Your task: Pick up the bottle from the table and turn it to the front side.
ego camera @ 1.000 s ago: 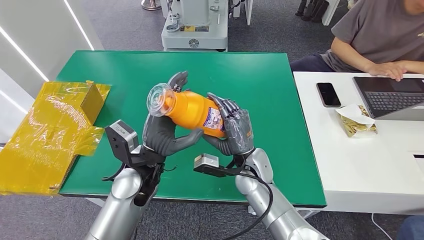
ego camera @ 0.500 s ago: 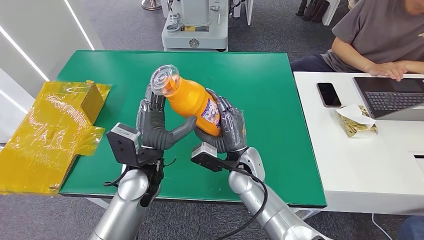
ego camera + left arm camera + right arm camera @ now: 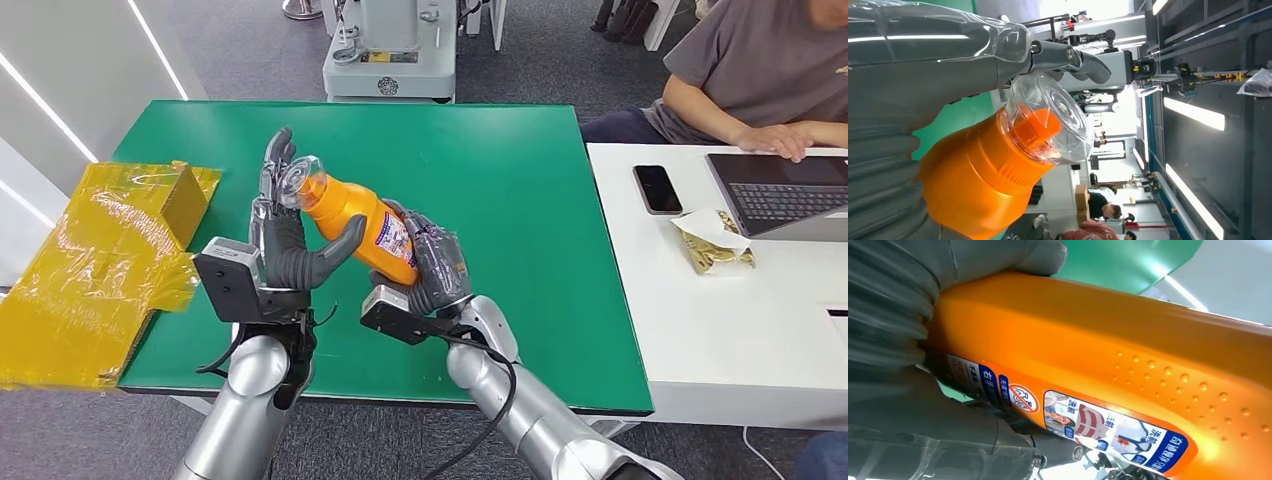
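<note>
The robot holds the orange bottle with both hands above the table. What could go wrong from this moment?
The bottle is tilted and lifted off the green table; if the left hand or right hand loosens while regripping, it may slip and fall. The clear cap looks smooth, so fingers there may slide.

On the glossy orange plastic bottle (image 3: 1128,375) I see a narrow strip label (image 3: 1068,417) with blue tabs of white Chinese characters, too small for me to read surely, a red circular prohibition sign and small pictures. I can read nothing else.
</note>
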You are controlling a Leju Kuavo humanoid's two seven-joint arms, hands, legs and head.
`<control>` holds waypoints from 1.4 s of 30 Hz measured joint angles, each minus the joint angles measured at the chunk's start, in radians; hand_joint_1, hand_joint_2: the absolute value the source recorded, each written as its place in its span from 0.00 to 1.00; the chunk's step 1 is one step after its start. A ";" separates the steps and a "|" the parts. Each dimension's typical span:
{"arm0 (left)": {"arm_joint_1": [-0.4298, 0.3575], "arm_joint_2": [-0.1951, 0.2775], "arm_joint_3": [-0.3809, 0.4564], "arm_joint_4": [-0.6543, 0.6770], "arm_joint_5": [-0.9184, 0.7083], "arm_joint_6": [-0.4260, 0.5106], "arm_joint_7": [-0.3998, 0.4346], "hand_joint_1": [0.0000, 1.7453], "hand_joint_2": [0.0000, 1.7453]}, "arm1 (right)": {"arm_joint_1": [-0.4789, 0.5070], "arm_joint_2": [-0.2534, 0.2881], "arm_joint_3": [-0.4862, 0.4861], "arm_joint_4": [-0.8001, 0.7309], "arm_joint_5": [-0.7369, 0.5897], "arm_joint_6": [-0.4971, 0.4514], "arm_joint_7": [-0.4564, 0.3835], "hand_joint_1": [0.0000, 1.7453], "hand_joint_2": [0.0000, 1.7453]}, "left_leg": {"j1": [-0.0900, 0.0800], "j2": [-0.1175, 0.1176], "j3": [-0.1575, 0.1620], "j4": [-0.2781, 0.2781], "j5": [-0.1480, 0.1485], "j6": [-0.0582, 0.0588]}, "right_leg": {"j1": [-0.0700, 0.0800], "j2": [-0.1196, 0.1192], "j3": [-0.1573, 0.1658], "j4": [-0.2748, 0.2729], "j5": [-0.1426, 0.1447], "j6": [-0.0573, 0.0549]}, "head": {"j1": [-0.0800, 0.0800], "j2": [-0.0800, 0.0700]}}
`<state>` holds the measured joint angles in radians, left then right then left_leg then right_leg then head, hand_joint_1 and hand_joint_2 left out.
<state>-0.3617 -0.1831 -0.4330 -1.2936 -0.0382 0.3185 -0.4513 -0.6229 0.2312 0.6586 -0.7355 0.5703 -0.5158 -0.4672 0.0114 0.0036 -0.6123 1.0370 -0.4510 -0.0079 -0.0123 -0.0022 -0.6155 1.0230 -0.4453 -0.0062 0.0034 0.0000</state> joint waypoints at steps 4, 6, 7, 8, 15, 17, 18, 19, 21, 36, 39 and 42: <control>0.008 0.000 0.010 0.000 -0.010 0.002 0.005 0.00 1.00 | -0.004 0.003 0.006 0.012 0.016 -0.003 0.012 1.00 1.00 | 0.000 0.000 0.000 0.000 0.000 0.000 | 0.000 0.000 0.000 0.000 0.000 0.000 | 0.000 0.000; 0.010 0.000 0.013 0.000 -0.016 -0.002 0.016 0.00 1.00 | -0.004 0.003 0.006 0.015 0.025 -0.015 0.017 1.00 1.00 | 0.000 0.000 0.000 0.000 0.000 0.000 | 0.000 0.000 0.000 0.000 0.000 0.000 | 0.000 0.000; 0.010 -0.001 0.014 0.000 -0.019 -0.006 0.023 0.00 1.00 | -0.004 0.003 0.006 0.015 0.029 -0.025 0.017 1.00 1.00 | 0.000 0.000 0.000 0.000 0.000 0.000 | 0.000 0.000 0.000 0.000 0.000 0.000 | 0.000 0.000; 0.010 -0.001 0.015 0.001 -0.021 -0.009 0.029 0.00 1.00 | -0.003 0.003 0.006 0.016 0.032 -0.036 0.017 1.00 1.00 | 0.000 0.000 0.000 0.000 0.000 0.000 | 0.000 0.000 0.000 0.000 0.000 0.000 | 0.000 0.000; 0.005 -0.008 0.016 0.007 -0.037 -0.034 0.052 0.00 1.00 | 0.002 0.004 -0.005 -0.007 0.025 -0.153 -0.035 1.00 1.00 | 0.000 0.000 0.000 0.000 0.000 0.000 | 0.000 0.000 0.000 0.000 0.000 0.000 | 0.000 0.000; 0.005 -0.012 0.016 0.009 -0.038 -0.040 0.053 0.00 1.00 | 0.009 0.004 -0.020 -0.025 0.029 -0.165 -0.064 1.00 1.00 | 0.000 0.000 0.000 0.000 0.000 0.000 | 0.000 0.000 0.000 0.000 0.000 0.000 | 0.000 0.000; 0.004 -0.013 0.017 0.009 -0.038 -0.042 0.053 0.00 1.00 | 0.014 0.005 -0.031 -0.035 0.035 -0.167 -0.078 1.00 1.00 | 0.000 0.000 0.000 0.000 0.000 0.000 | 0.000 0.000 0.000 0.000 0.000 0.000 | 0.000 0.000; 0.004 -0.015 0.017 0.010 -0.038 -0.044 0.053 0.00 1.00 | 0.020 0.007 -0.044 -0.044 0.043 -0.168 -0.093 1.00 1.00 | 0.000 0.000 0.000 0.000 0.000 0.000 | 0.000 0.000 0.000 0.000 0.000 0.000 | 0.000 0.000; 0.002 -0.019 0.017 0.010 -0.037 -0.049 0.053 0.00 1.00 | 0.034 0.013 -0.075 -0.064 0.058 -0.168 -0.122 1.00 1.00 | 0.000 0.000 0.000 0.000 0.000 0.000 | 0.000 0.000 0.000 0.000 0.000 0.000 | 0.000 0.000; -0.009 -0.036 0.017 0.015 -0.029 -0.051 0.053 0.83 1.00 | 0.078 0.047 -0.154 -0.101 0.085 -0.162 -0.110 1.00 1.00 | 0.000 0.000 0.000 0.000 0.000 0.000 | 0.000 0.000 0.000 0.000 0.000 0.000 | 0.000 0.000; -0.007 -0.035 0.017 0.015 -0.028 -0.043 0.053 1.00 1.00 | 0.065 0.047 -0.133 -0.082 0.083 -0.158 -0.082 1.00 1.00 | 0.000 0.000 0.000 0.000 0.000 0.000 | 0.000 0.000 0.000 0.000 0.000 0.000 | 0.000 0.000; -0.003 -0.035 0.017 0.015 -0.027 -0.041 0.053 1.00 1.00 | 0.052 0.047 -0.118 -0.067 0.081 -0.158 -0.073 1.00 1.00 | 0.000 0.000 0.000 0.000 0.000 0.000 | 0.000 0.000 0.000 0.000 0.000 0.000 | 0.000 0.000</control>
<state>-0.3646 -0.2185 -0.4158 -1.2787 -0.0656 0.2770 -0.3979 -0.5708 0.2781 0.5407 -0.8025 0.6515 -0.6733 -0.5404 0.0114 0.0037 -0.6123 1.0370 -0.4510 -0.0080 -0.0124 -0.0021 -0.6157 1.0229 -0.4453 -0.0062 0.0035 0.0000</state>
